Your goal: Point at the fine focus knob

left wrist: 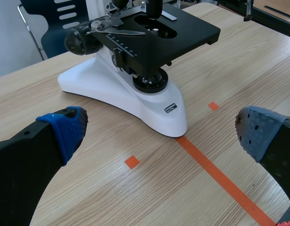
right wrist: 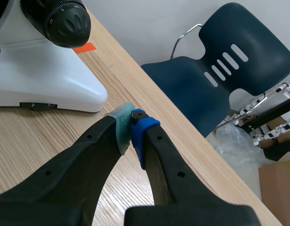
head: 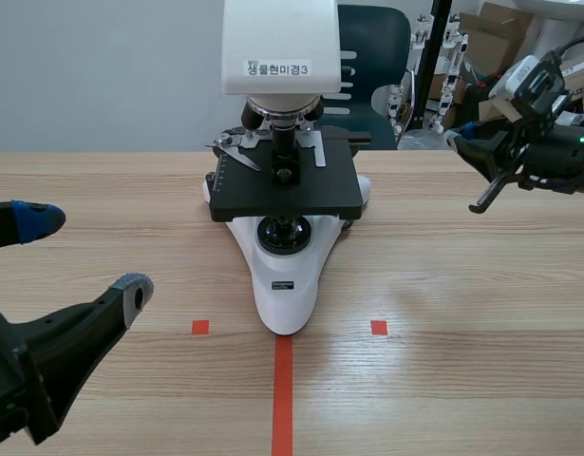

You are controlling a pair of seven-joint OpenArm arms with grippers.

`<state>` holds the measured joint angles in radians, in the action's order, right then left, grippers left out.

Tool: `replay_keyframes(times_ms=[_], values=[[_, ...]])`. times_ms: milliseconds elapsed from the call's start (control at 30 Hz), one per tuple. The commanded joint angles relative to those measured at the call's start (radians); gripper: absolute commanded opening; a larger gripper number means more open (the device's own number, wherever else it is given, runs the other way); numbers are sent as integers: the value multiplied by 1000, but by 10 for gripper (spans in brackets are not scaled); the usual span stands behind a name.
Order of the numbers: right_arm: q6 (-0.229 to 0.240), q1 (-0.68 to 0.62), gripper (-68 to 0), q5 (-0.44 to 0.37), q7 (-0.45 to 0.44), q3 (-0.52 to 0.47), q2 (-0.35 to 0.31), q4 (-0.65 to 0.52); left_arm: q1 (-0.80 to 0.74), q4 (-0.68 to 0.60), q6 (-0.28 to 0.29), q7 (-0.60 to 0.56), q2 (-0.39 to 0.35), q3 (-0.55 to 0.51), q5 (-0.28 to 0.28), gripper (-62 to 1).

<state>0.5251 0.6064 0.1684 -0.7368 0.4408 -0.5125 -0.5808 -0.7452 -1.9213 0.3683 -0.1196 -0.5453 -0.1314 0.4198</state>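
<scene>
A white microscope (head: 284,285) with a black stage (head: 282,185) stands mid-table. Its black focus knob (right wrist: 64,21), a smaller fine knob set in a larger ribbed one, shows in the right wrist view above the white base (right wrist: 45,80). My right gripper (right wrist: 130,123) is shut on nothing, its tips high above the table, well off to the right of the base, well short of the knob. It is raised at the right (head: 460,144). The opposite side's knob (left wrist: 78,41) shows in the left wrist view. My left gripper (left wrist: 161,134) is open in front of the microscope's foot and sits high at the left (head: 87,255).
A dark blue chair (right wrist: 229,61) stands behind the table's far edge. Cardboard boxes (head: 496,38) and a metal stand sit at the back right. Orange-red tape marks (head: 283,399) run in front of the microscope.
</scene>
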Motion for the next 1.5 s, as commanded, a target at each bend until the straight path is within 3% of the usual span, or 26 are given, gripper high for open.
replay_keyframes(times_ms=[0,567,700,767,1267,1467], values=[[0,39,-669,-15,-18,-3,-11,-24,-5,-6,1,-11,11,8,6,14],[1,39,-669,-15,-29,-3,-11,-24,-5,-6,1,-11,11,8,6,14],[83,39,-669,-14,-80,-3,-10,-24,-5,-6,1,-11,11,8,6,14],[101,39,-669,-14,-93,-3,-10,-24,-5,-6,1,-11,11,8,6,14],[101,39,-669,-14,-106,-3,-11,-24,-5,-6,1,-11,11,8,6,14],[131,39,-669,-14,-116,-3,-11,-24,-5,-6,1,-11,11,8,6,14]])
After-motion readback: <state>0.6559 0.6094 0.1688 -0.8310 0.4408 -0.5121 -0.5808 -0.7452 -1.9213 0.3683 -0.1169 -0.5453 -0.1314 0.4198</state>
